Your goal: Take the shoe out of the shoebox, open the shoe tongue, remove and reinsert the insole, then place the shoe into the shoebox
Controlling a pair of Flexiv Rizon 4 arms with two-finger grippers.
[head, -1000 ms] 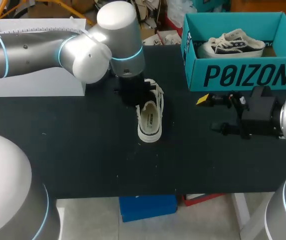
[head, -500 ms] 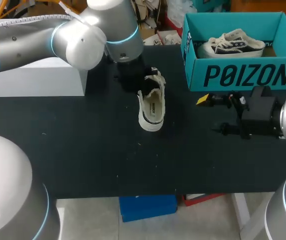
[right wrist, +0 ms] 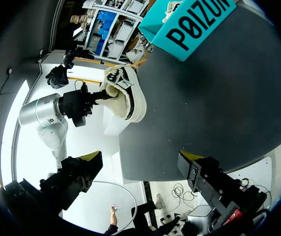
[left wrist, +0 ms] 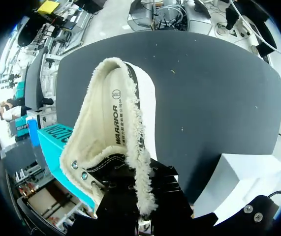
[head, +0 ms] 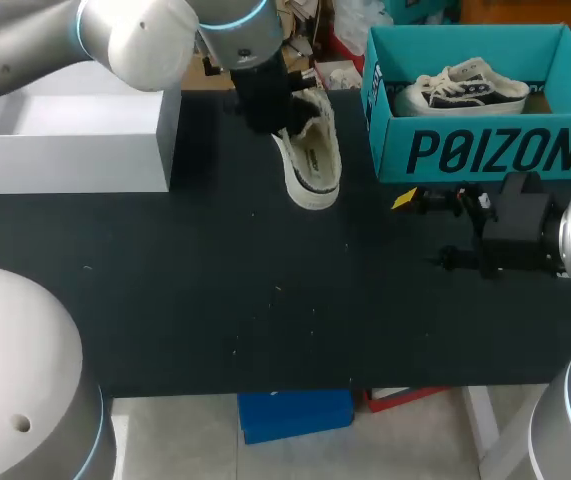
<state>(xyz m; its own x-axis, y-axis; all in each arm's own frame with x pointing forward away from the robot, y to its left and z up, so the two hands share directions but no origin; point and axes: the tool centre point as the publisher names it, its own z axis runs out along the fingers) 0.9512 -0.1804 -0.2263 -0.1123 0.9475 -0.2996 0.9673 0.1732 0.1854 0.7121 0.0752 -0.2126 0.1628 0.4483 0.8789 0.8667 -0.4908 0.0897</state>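
Fingers of the left gripper (head: 277,108) pinch the shoe's (head: 313,160) fleecy rim above the table (head: 215,300); the right gripper's (right wrist: 140,160) stand spread. In the box (head: 485,150) lies another shoe (head: 460,88).

Soft, even light falls from overhead. The matte black table (head: 265,300) looks dull and dark, while the glossy silver left arm (head: 135,35) carries pale highlights. The white rectangular block (head: 55,120) is bright on top and grey on its right face. The cream fleece-lined shoe (left wrist: 108,128) is brightly lit.
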